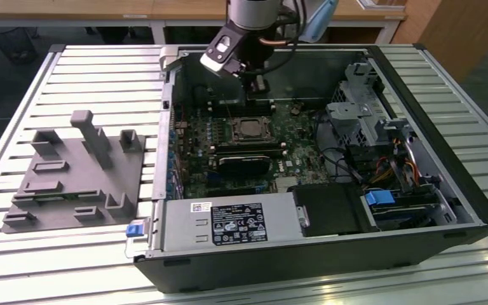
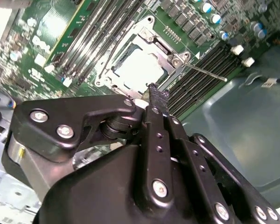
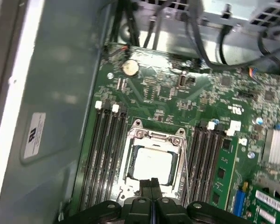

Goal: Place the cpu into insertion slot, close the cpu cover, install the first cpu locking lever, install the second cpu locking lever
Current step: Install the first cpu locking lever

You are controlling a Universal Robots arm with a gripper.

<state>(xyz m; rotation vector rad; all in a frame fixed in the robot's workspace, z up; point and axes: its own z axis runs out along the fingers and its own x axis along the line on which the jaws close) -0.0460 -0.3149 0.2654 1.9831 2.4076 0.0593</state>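
Hovering above the green board [image 3: 168, 93], the pincer [image 3: 151, 182] shows its fingers pressed together, gripping nothing. The chip [image 3: 153, 165] sits in its socket [image 3: 130, 133], with the metal cover [image 3: 156, 136] lying flat around it. The worry is that thin lever [image 2: 206, 73], jutting out free over the memory slots [image 2: 196, 88]. A push off-line could slip off the rod and scrape the board. The chip lies just past the fingertips, lower down, not touching.

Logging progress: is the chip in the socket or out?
In. The chip lies flat inside the socket, framed by its metal rim, in both wrist views.
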